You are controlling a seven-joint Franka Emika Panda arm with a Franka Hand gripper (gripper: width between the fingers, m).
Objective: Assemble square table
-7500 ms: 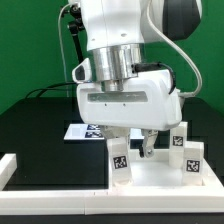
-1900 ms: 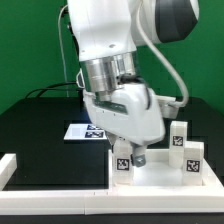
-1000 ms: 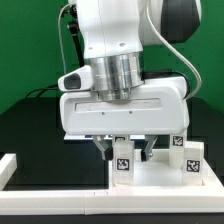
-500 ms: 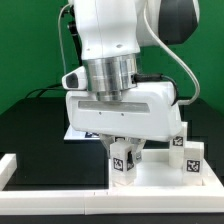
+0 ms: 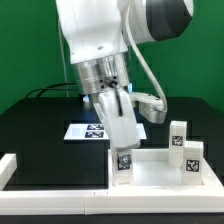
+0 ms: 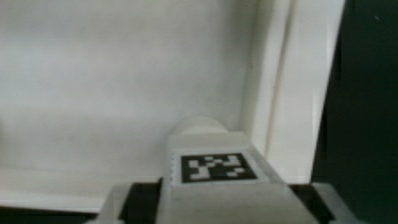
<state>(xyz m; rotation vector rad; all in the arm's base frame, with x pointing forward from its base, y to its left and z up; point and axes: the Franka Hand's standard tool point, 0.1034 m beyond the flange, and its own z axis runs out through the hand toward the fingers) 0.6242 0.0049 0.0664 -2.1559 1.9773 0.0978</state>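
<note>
Wrist view shows the claw (image 6: 214, 190) grasping a leg (image 6: 215, 160) upright at the tabletop's corner; next, release it.

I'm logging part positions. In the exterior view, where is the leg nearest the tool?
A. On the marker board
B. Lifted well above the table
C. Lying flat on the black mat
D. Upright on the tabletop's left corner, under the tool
D: the leg stands upright on the tabletop at its exterior-view left corner, directly under the tool.

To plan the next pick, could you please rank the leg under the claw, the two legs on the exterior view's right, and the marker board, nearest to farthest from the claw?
1. Leg, at the claw.
2. Marker board, just behind on the exterior view's left.
3. The two right-hand legs and, farther away, too close to rank.
</note>
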